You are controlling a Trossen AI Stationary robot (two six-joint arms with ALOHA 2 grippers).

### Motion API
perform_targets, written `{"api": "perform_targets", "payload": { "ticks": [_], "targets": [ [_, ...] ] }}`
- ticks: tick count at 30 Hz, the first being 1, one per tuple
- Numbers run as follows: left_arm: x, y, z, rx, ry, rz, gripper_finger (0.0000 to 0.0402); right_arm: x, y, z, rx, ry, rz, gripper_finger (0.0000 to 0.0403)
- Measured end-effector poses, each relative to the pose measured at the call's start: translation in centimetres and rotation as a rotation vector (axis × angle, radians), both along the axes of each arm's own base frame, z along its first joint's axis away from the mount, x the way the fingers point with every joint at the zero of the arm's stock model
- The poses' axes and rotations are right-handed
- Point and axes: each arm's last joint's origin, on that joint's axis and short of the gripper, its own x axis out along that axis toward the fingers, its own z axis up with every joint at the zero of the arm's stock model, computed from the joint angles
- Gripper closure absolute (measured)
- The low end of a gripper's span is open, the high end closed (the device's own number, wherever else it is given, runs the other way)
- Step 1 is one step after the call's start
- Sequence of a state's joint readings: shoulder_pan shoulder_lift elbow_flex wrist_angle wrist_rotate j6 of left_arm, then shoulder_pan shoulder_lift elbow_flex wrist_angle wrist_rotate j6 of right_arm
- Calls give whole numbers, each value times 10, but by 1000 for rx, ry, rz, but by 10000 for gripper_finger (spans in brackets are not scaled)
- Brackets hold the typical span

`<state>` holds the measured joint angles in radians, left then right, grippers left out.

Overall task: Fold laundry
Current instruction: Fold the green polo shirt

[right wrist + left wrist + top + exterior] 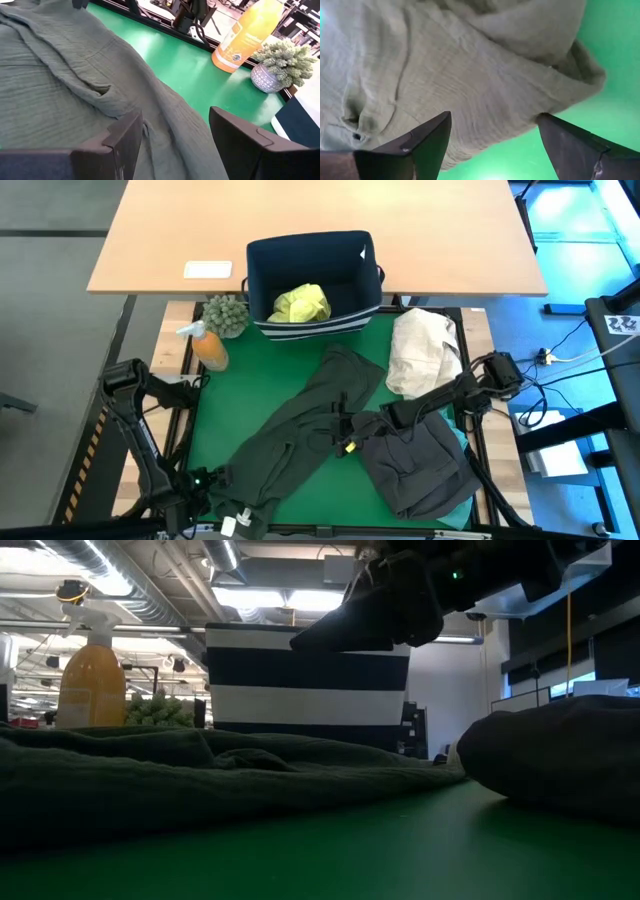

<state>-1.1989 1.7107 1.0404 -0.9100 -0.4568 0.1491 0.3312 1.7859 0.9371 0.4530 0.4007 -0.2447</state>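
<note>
A dark olive garment [300,425] lies spread diagonally across the green mat [215,415], running from the mat's near left corner toward its middle. The left gripper [218,478] hovers at that near left corner, its fingers [425,142] spread wide over the cloth, gripping nothing. The right gripper [345,442] hangs above the mat's middle, fingers [125,142] apart over the olive fabric (not visibly pinching it). A charcoal grey garment [420,465] sits bunched at the near right corner. A yellow-green shirt [300,303] rests inside the navy bin [262,270] at the far edge, beside a cream bundle [425,350], an orange bottle [210,348] and a small plant [226,313].
</note>
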Motion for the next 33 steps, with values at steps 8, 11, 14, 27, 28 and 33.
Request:
{"api": "perform_targets", "payload": {
  "ticks": [8, 11, 14, 27, 28, 33],
  "targets": [
    [-2, -5, -24, 94, 140, -117, 104, 0, 0, 0, 8, -1, -3, 173],
    [-2, -6, -26, 112, 137, -151, 104, 0, 1, 0, 9, -1, -2, 173],
    [0, -6, -26, 136, 115, -194, 104, 0, 1, 0, 10, -1, -2, 173],
    [23, -7, -26, 27, 27, -67, 171, 1, 2, 2, 55, -21, 29, 173],
    [25, -6, -27, 12, 21, -33, 190, 1, 3, 3, 65, -33, 53, 173],
    [37, -5, -27, -82, -22, 121, 301, 5, 7, 11, 79, -70, 125, 173]
  ]
}}
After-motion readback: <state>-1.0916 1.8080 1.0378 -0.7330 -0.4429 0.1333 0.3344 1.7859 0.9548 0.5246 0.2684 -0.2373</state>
